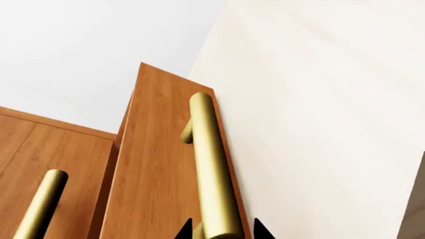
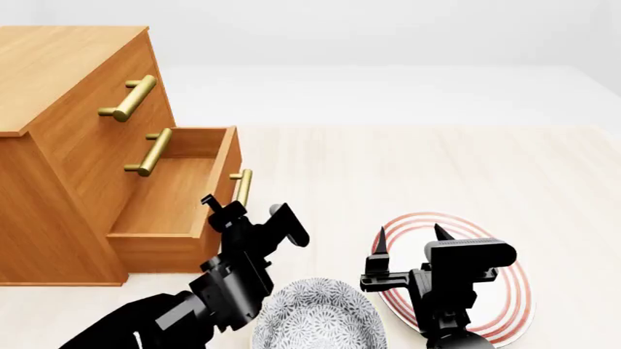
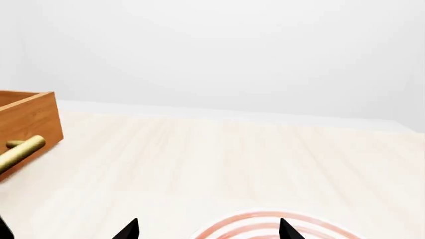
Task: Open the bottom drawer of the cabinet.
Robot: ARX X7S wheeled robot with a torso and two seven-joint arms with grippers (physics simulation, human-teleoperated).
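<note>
Left pincer (image 2: 244,211) clamped on bottom drawer (image 2: 179,200) handle (image 1: 214,169), lower centre; pull straight, level; right pincer (image 2: 408,240) apart, idle.

Wooden cabinet (image 2: 58,131) at left, three drawers with brass bar handles. Bottom drawer (image 2: 174,203) pulled well out, inside bare. Left gripper (image 2: 241,211) at that drawer's handle (image 2: 241,187); closure hard to tell. Right gripper (image 2: 409,236) spread wide, hovering over a red-ringed plate (image 2: 505,291) on pale floor (image 2: 437,174). Patterned grey bowl (image 2: 315,320) near bottom edge, between both arms.
</note>
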